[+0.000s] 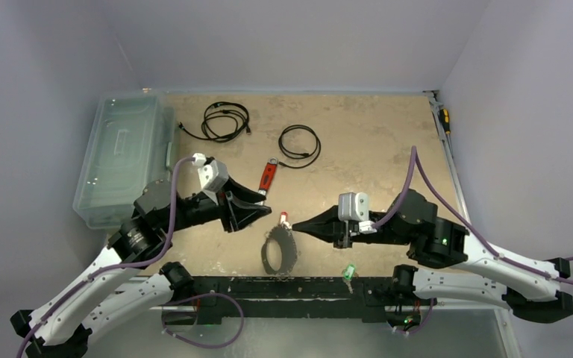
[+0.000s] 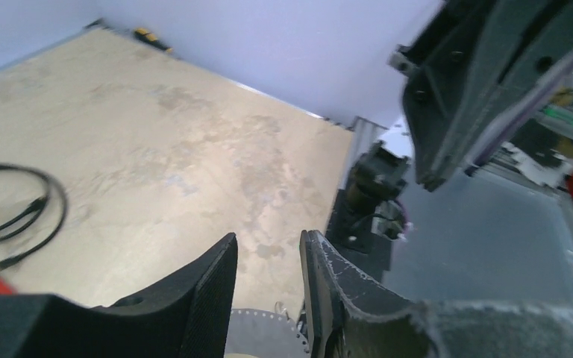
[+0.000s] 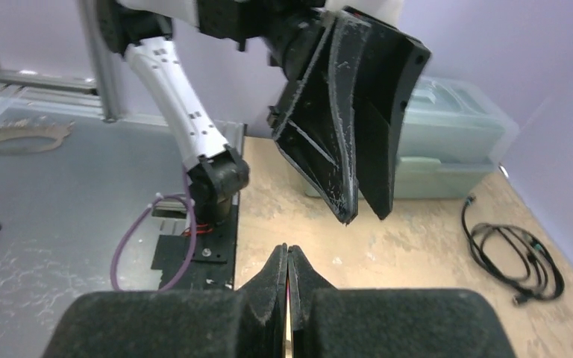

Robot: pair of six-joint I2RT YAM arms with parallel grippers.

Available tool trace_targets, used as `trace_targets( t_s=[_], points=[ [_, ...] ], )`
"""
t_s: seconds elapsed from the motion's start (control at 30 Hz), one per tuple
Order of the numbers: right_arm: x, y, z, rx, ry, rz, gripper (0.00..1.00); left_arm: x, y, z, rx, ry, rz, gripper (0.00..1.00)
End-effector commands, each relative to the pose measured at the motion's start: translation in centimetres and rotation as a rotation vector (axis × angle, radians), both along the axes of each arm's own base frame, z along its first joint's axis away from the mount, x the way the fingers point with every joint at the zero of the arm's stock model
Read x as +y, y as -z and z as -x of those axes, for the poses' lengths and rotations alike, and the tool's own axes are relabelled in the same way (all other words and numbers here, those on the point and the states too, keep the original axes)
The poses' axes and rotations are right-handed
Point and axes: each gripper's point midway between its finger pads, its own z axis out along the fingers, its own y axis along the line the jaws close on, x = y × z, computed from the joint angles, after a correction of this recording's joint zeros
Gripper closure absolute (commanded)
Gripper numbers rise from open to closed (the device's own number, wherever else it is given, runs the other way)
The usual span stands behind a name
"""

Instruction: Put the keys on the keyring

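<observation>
Quick tally here: two small metal keys, one red-headed key [image 1: 285, 218] and one green-headed key [image 1: 349, 271]. One large oval wire keyring [image 1: 266, 252]. Two black coiled cables [image 1: 224, 121] [image 1: 300, 143]. One red-handled adjustable wrench [image 1: 268, 177]. One clear plastic lidded storage box [image 1: 123, 156]. One yellow-handled screwdriver [image 1: 445, 119]. And two white-and-black robot arms [image 1: 104, 276] [image 1: 492, 261].

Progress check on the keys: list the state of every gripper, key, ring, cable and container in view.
left gripper: open, narrow gap, nothing seen between the fingers.
right gripper: shut, tip high above the table; grip unclear.
red key: off the keyring.
green key: loose by the table's near edge, off the keyring.
keyring: on the table below both gripper tips.
plastic bin: lid closed.
black cable: coiled.
</observation>
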Motion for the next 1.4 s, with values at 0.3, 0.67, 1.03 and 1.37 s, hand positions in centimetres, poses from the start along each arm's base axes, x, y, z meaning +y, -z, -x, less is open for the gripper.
trace_targets(
  t_s=[0.3,0.67,1.03,1.37],
  points=[
    [2.5,11.2,-8.8,0.536,0.613,0.116,0.42,8.0,8.5,-11.3,-0.006,-0.744,-0.379,0.45],
    [2.7,24.2,-10.8,0.849,0.888,0.323,0.16,11.3,9.8,-11.8,0.054,-0.915,-0.398,0.25],
    [-0.5,28.9,-10.9,0.992,0.927,0.393,0.33,10.1,10.1,-11.4,0.050,-0.843,-0.397,0.25],
    [-1.5,31.8,-10.2,0.938,0.906,0.484,0.47,9.6,10.7,-11.6,0.050,-0.817,-0.424,0.26]
  ],
)
